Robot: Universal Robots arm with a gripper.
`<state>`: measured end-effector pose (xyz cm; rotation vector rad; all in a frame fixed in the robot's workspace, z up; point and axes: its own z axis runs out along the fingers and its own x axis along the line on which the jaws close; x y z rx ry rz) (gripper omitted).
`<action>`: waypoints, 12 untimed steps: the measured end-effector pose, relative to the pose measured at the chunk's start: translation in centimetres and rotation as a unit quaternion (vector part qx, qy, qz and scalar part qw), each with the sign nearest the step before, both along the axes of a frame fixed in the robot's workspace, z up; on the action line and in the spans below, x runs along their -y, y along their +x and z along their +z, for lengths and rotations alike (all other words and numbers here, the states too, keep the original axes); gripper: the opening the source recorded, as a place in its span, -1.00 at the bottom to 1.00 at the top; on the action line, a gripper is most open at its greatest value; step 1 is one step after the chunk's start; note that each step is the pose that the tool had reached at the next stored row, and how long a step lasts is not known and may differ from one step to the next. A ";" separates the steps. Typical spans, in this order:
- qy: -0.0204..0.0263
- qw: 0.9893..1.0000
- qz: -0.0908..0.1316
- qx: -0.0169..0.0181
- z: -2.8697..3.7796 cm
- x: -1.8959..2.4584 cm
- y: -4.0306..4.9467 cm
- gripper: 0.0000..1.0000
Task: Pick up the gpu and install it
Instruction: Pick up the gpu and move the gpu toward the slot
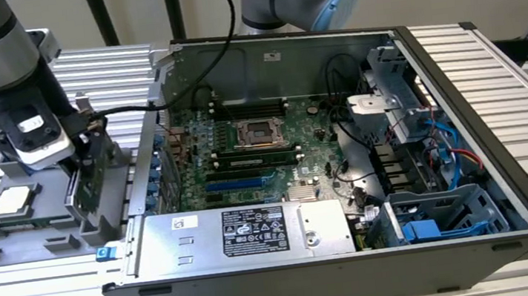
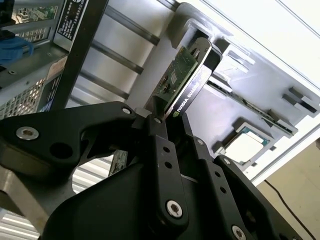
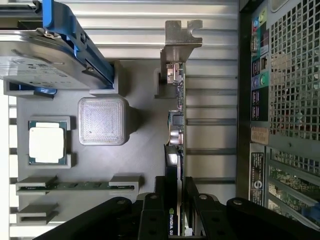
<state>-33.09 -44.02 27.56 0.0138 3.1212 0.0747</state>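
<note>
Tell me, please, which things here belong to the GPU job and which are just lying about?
Job: gpu, standing in the grey holder; gripper, closed on it; open computer case.
Lying about: CPU chip; hard drive with blue frame; memory stick.

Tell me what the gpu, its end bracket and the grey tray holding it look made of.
gpu: green fibreglass-like circuit board, matte black shroud, probably plastic.
end bracket: bare metal, likely steel, by its silvery sheen.
tray: matte grey plastic, perhaps 3D-printed, given the finely ribbed block on it.
</note>
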 end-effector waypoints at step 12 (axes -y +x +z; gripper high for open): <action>0.000 1.000 0.000 0.000 1.03 -0.01 -0.01 -1.00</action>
